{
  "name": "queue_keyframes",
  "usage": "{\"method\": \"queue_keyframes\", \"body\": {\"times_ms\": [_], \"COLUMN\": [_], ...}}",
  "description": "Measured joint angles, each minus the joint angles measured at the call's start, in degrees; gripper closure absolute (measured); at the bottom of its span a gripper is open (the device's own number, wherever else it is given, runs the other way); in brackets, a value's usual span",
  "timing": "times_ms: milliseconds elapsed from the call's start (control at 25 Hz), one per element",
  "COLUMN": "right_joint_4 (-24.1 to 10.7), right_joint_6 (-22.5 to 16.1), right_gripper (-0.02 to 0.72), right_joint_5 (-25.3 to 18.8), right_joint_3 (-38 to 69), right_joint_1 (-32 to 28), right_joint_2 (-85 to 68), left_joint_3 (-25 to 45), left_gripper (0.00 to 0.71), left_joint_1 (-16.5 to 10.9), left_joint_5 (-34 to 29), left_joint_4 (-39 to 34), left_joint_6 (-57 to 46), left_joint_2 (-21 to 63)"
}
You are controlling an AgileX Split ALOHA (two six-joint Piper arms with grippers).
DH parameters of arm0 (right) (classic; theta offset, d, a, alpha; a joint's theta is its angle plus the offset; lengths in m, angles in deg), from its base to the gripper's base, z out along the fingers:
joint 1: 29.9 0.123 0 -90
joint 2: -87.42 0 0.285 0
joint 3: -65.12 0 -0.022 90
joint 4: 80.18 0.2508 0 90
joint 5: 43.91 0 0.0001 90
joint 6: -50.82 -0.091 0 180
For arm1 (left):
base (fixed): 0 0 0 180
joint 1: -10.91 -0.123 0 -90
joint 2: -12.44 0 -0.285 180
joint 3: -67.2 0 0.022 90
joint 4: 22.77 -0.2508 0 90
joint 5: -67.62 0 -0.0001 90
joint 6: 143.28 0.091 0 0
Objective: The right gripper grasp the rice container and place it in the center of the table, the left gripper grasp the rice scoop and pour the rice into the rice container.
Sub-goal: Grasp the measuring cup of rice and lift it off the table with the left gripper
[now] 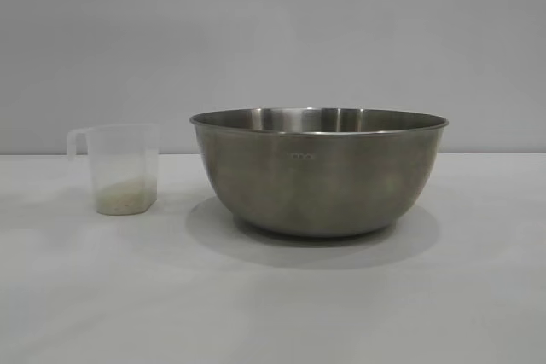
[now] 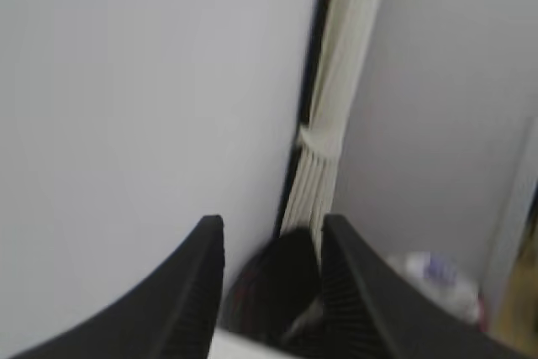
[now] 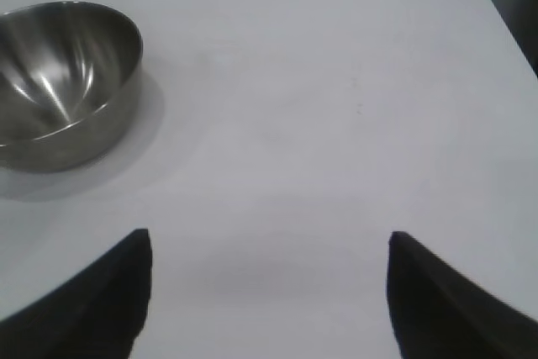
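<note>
The rice container, a large brushed steel bowl, stands upright on the white table near its middle. It also shows in the right wrist view. The rice scoop, a translucent cup with a side handle, stands to the bowl's left with a little rice at its bottom. Neither gripper shows in the exterior view. My right gripper is open and empty above bare table, apart from the bowl. My left gripper is open and empty, off the table, facing a wall and a tied curtain.
The left wrist view shows a white wall, a pale tied curtain and a dark bundle between the fingers. The table's corner and edge show in the right wrist view.
</note>
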Motion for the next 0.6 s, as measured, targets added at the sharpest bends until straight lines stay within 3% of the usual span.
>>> {"method": "queue_keyframes", "body": {"times_ms": [120,320,480,520,600], "right_joint_4": [0.0,0.0,0.0,0.0,0.0], "right_joint_6": [0.0,0.0,0.0,0.0,0.0], "right_gripper": [0.171,0.171,0.171,0.171,0.171], "right_joint_5": [0.0,0.0,0.0,0.0,0.0], "right_joint_3": [0.0,0.0,0.0,0.0,0.0], "right_joint_1": [0.0,0.0,0.0,0.0,0.0], "right_joint_2": [0.0,0.0,0.0,0.0,0.0], "left_joint_3": [0.0,0.0,0.0,0.0,0.0], "left_gripper": [0.461,0.461,0.461,0.511,0.513], "left_joint_1": [1.31,2.82,2.82,2.82,2.82], "left_joint_5": [-1.27,-2.12,2.26,3.4,5.72], "left_joint_4": [-20.4,-56.44,-74.74,-78.87,-84.12], "left_joint_6": [-3.12,-20.02,-37.9,-44.1,-55.15], "left_joint_2": [0.0,-0.18,-0.18,-0.18,-0.18]}}
